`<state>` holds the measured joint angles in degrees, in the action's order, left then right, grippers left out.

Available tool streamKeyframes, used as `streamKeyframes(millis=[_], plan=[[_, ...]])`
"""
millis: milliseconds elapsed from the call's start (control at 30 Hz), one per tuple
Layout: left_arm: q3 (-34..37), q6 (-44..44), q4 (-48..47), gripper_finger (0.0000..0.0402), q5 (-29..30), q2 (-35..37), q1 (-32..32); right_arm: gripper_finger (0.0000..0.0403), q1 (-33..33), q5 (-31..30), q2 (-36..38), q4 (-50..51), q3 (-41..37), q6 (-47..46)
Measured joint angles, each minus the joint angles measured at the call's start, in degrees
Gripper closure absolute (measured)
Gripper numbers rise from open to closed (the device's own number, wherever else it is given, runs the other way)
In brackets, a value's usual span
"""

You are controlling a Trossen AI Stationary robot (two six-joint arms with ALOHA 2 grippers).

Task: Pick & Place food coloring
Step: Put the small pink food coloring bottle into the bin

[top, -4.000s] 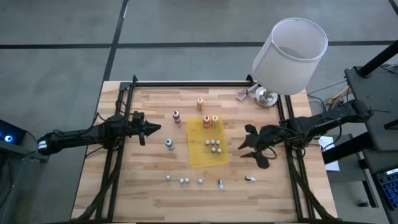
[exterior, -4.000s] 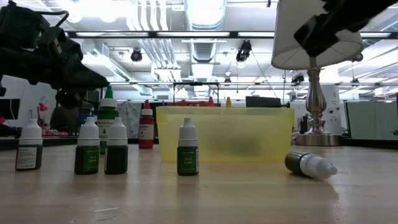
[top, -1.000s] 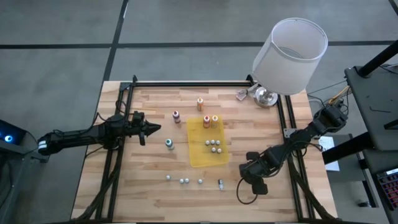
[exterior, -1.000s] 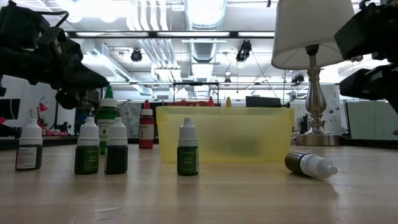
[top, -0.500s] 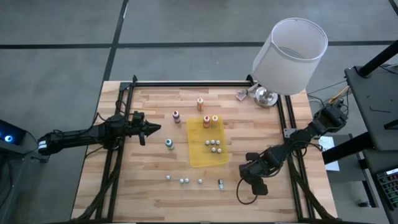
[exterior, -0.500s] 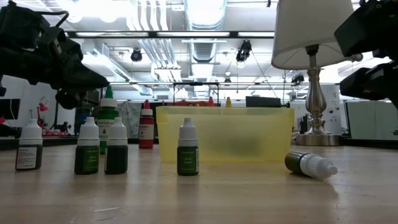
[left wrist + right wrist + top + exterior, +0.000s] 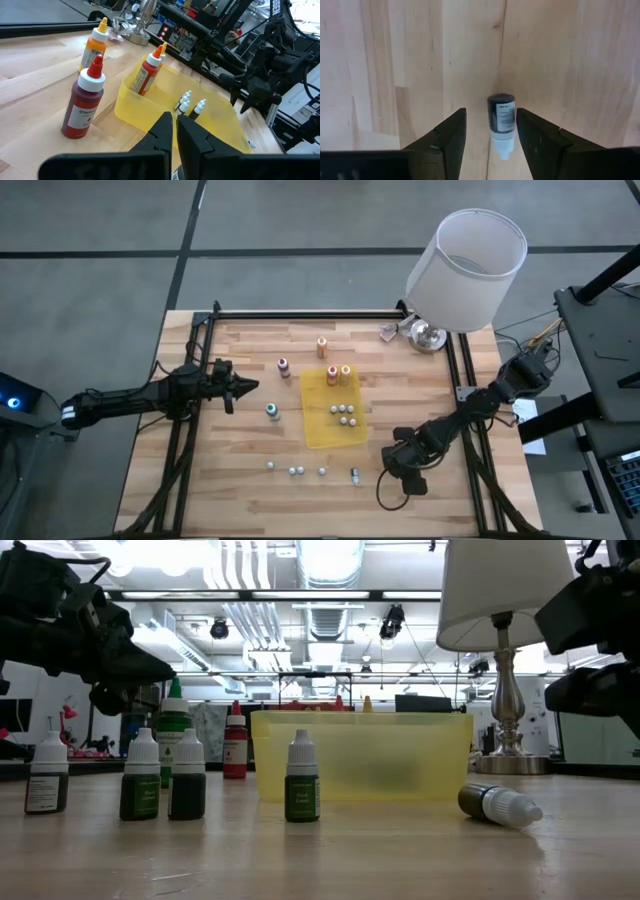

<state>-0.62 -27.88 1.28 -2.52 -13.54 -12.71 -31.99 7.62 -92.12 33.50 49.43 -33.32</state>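
Food coloring bottles stand about the table. A small dark one with a white cap (image 7: 501,120) lies on its side near the table's near right corner (image 7: 498,804). My right gripper (image 7: 491,113) points down over it, open, one finger on each side, touching nothing; from above the gripper (image 7: 402,468) hides the bottle. A yellow tray (image 7: 322,435) mid-table holds two orange bottles (image 7: 338,373) and five tiny ones (image 7: 341,413). My left gripper (image 7: 246,387) waits shut at the table's left (image 7: 175,131).
Outside the tray stand an orange bottle (image 7: 322,346), a dark red one (image 7: 283,366) and a teal one (image 7: 272,411). Several tiny bottles (image 7: 297,471) stand in a row near the front edge. A lamp with a white shade (image 7: 466,268) stands at the far right corner.
My right gripper has sunk a good way toward the lying bottle, its fingers as wide apart as before. The bottle has not moved.
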Motion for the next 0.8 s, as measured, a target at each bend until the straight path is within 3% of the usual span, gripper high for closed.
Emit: streamKeyframes(millis=[533,800], plan=[[0.00,0.00,0.00,0.0401,0.00,0.00,-0.02,0.0239,0.28,-0.20,-1.37,0.12,-0.11,1.01],[0.00,0.00,0.00,0.0401,0.00,0.00,0.00,0.0239,0.28,-0.21,-1.27,0.78,-0.15,8.27]])
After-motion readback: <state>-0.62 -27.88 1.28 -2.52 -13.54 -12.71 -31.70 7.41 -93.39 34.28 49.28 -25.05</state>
